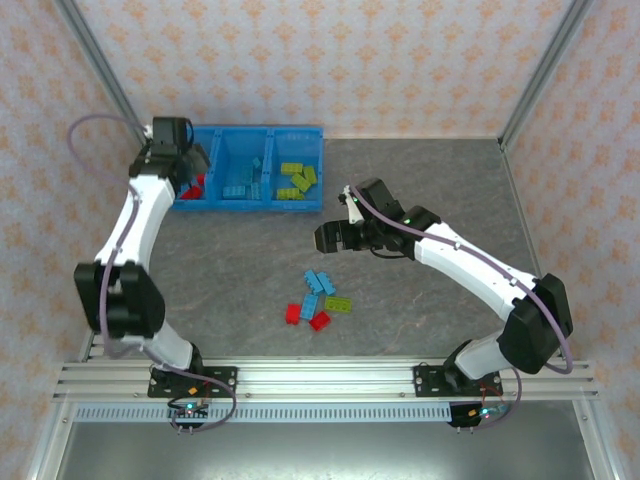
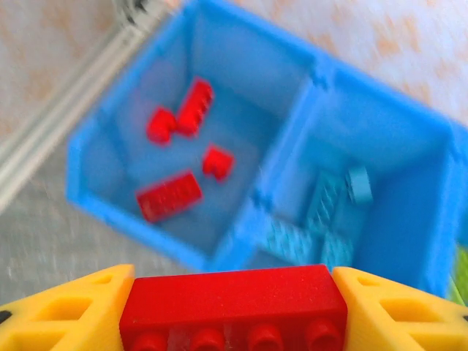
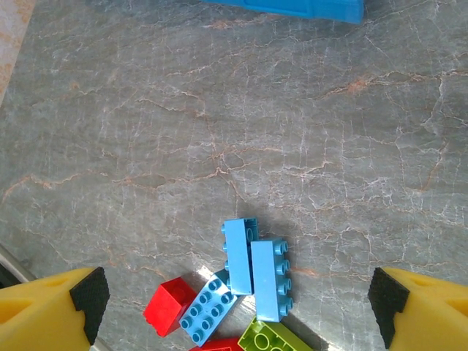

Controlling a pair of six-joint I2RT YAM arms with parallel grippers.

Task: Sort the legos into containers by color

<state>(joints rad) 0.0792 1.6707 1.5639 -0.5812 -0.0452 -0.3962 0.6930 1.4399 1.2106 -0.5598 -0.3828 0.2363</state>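
My left gripper (image 1: 185,165) hangs over the left end of the blue bin (image 1: 258,131), shut on a red lego (image 2: 234,292) held end to end between its yellow fingers (image 2: 66,307). Below it, the left compartment holds several red legos (image 2: 170,196), the middle one light blue legos (image 2: 322,219), and the right one yellow-green legos (image 1: 297,180). My right gripper (image 1: 330,238) stands open and empty over the table. A loose pile lies just ahead of it: three light blue legos (image 3: 238,256), two red legos (image 3: 172,307) and a yellow-green lego (image 3: 274,340).
In the top view the loose pile (image 1: 318,300) lies mid-table, in front of the bin and between the two arms. Patterned walls and metal frame posts (image 1: 100,70) enclose the grey table. The bin's near wall (image 3: 292,7) shows at the top of the right wrist view.
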